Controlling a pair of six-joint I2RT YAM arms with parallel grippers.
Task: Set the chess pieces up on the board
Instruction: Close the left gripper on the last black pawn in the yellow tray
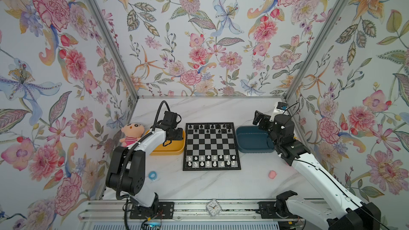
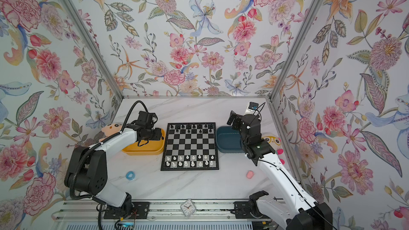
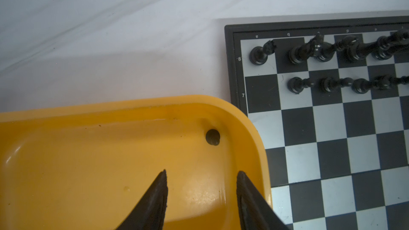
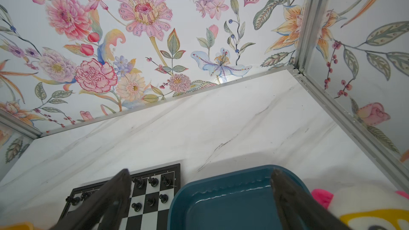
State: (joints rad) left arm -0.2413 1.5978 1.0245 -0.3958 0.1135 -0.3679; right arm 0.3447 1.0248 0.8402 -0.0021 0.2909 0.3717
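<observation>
A lone black pawn (image 3: 213,137) is seen in the yellow tray (image 3: 88,111), in the corner nearest the board (image 1: 211,144), just beyond the tips of the left gripper (image 3: 201,172), whose jaws are held apart, with nothing between them. The right gripper (image 4: 200,170) is spread wide over the rim of the blue tray (image 4: 221,206), set just beside the board's opposite edge. On the board, black pieces (image 1: 207,127) are ranked along the far two rows and white pieces (image 1: 207,163) along the near two.
</observation>
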